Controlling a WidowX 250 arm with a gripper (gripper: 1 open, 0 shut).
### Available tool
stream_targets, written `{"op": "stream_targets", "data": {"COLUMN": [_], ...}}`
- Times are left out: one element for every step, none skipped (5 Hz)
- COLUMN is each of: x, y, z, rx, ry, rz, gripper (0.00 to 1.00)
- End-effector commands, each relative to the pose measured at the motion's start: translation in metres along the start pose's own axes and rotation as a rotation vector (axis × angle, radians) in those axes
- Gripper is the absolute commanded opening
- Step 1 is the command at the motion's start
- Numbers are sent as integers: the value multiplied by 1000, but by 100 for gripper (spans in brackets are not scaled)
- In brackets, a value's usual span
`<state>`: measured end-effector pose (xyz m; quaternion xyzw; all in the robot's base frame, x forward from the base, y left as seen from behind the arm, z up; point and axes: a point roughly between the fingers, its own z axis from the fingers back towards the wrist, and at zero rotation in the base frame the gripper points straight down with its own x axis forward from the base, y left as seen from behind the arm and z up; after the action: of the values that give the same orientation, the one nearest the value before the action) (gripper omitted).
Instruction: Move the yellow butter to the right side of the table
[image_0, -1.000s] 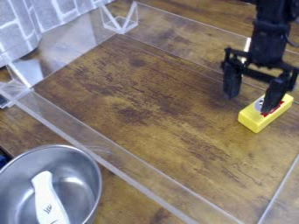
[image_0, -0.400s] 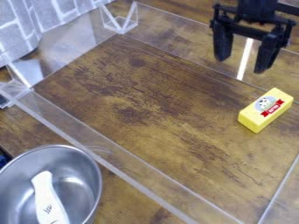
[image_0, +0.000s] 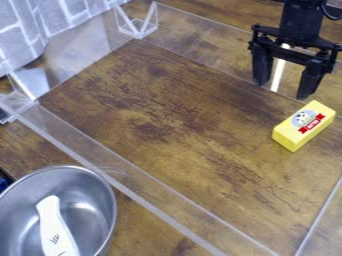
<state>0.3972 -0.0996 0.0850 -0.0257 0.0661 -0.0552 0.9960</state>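
The yellow butter (image_0: 303, 125) is a small bright yellow block with a red-and-white label on top. It lies flat near the right edge of the dark wood table (image_0: 174, 110). My black gripper (image_0: 290, 80) hangs above and behind it, pointing down, apart from the block. Its fingers stand open with nothing between them.
Clear plastic walls (image_0: 80, 55) edge the table on all sides. A round metal bowl (image_0: 54, 215) holding a white utensil (image_0: 52, 224) sits outside the front-left wall. Bare planks fill the middle and left of the tabletop.
A second ago the open gripper stood low around the butter. It rose up and away from the block, then came slightly down and to the right. The butter stayed put.
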Motion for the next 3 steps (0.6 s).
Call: {"op": "stream_targets", "data": {"x": [10,15,21], "y": [-8,-10,-12], "z": [15,7,-2], "rx": [2,4,7], "ry": [-67,-68,-67], "rz": [-13,-18,-20], "gripper": [100,100,100]}}
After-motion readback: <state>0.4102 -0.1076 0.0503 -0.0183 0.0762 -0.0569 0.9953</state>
